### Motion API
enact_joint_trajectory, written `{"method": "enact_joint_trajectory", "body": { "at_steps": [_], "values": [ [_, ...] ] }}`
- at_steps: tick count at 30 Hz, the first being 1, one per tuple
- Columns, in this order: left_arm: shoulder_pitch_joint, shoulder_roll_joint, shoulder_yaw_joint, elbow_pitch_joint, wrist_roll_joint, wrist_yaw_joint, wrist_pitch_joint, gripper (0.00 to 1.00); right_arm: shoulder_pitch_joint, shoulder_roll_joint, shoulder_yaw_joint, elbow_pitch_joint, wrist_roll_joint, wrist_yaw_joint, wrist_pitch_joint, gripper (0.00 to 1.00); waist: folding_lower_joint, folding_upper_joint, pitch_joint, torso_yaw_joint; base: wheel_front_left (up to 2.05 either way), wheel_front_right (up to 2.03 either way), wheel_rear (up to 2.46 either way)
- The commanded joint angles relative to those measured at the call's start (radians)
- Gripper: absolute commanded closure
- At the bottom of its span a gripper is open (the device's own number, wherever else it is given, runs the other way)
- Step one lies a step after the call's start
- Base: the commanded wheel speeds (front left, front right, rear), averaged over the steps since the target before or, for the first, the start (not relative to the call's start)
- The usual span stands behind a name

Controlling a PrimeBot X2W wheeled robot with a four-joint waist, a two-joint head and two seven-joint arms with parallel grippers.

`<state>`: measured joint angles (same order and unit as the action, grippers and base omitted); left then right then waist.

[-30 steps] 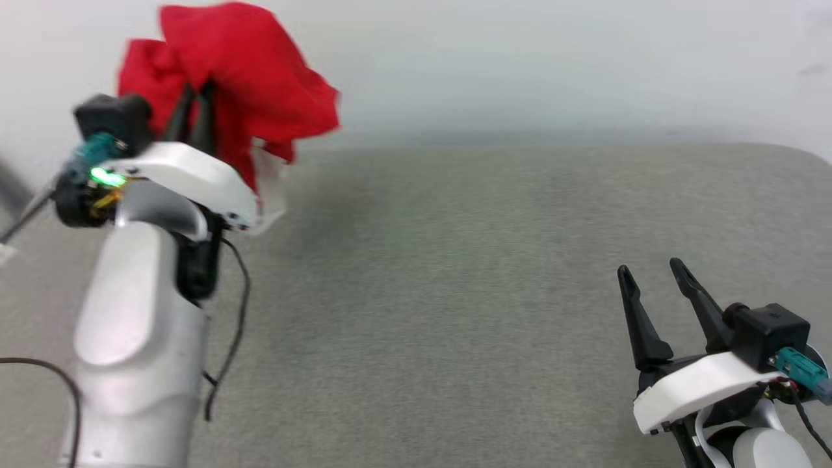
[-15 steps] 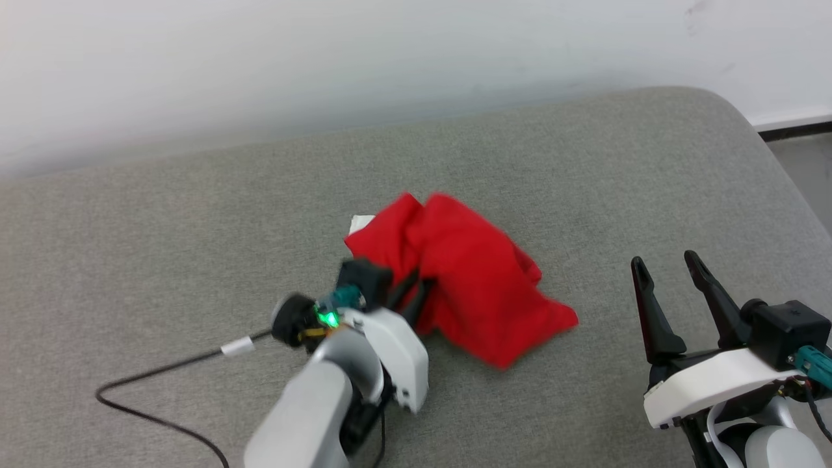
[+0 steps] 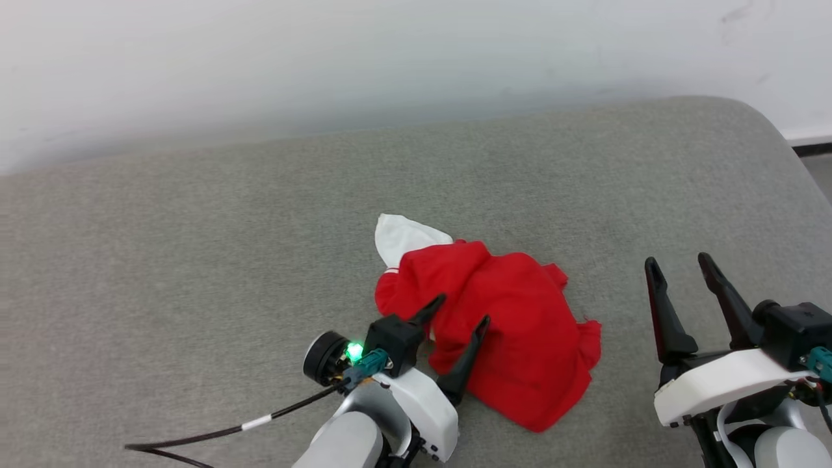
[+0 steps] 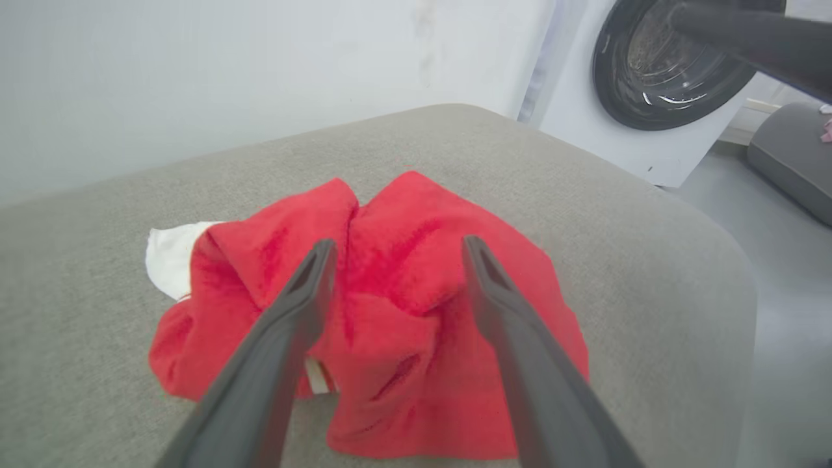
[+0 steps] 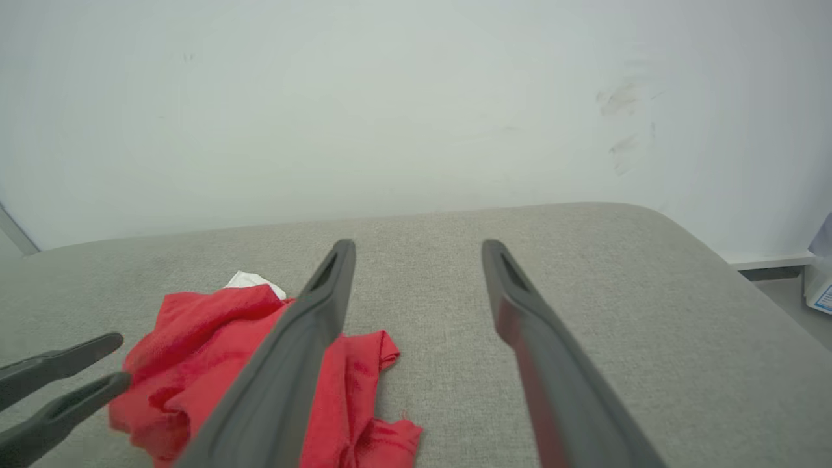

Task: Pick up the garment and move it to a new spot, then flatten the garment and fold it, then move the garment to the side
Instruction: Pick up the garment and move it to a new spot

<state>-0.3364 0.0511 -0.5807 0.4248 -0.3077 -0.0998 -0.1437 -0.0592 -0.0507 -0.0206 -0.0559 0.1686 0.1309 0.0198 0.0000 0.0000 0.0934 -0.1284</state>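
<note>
The left pincer [image 3: 463, 311] stands spread, its two dark fingers apart with no cloth caught between them. In the left wrist view this pincer [image 4: 398, 247] points across the crumpled top of the garment [image 4: 390, 312], one finger over each side of a raised fold; whether the tips touch the cloth I cannot tell. A small green light [image 3: 354, 351] glows on its wrist, and a black cable [image 3: 260, 422] trails off from there to the left across the desk [image 3: 162, 260]. The garment [image 3: 513, 325] lies in a loose red heap near the middle of the grey, fabric-covered desk, just beyond and to the right of the left pincer. A white sleeve [image 3: 400, 237] pokes out at the heap's far left corner, and a frilled edge of the cloth spreads toward the right. The right pincer [image 3: 678, 261] is also spread and holds nothing. It hangs above the bare desk to the right of the heap, apart from it. From the right wrist, this pincer [image 5: 418, 247] points toward the pale wall [image 5: 416, 117], with the garment [image 5: 195, 325] at the lower left and the left pincer [image 5: 120, 359] coming in at the left edge. Past the desk's rounded corner, the left wrist view shows a white washing machine [image 4: 585, 117] with a dark round door.
</note>
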Motion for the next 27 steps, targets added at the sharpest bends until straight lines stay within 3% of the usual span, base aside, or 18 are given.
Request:
{"method": "enact_joint_trajectory", "body": {
  "at_steps": [1,8,18,27],
  "values": [
    [0.007,0.001,0.003,-0.019,-0.005,0.010,-0.022,0.00,0.008,0.001,-0.003,-0.004,-0.005,0.000,0.005,0.00,0.0000,0.0000,-0.013,0.022,0.00,0.00,0.00],
    [0.005,0.007,0.080,-0.077,-0.056,0.084,-0.064,0.00,0.029,0.001,-0.029,-0.017,-0.017,0.000,0.031,0.00,0.0000,0.0000,-0.057,0.084,0.00,0.00,0.00],
    [0.071,0.120,0.250,-0.141,-0.108,0.204,-0.069,0.00,0.081,0.001,-0.054,-0.028,-0.017,0.000,0.052,0.00,0.0000,0.0000,-0.101,0.133,0.00,0.00,0.00],
    [0.180,0.194,0.282,-0.216,-0.116,0.239,-0.029,0.00,0.114,0.001,-0.052,-0.031,-0.010,0.000,0.063,0.00,0.0000,0.0000,-0.123,0.142,0.00,0.00,0.00]
  ]
}}
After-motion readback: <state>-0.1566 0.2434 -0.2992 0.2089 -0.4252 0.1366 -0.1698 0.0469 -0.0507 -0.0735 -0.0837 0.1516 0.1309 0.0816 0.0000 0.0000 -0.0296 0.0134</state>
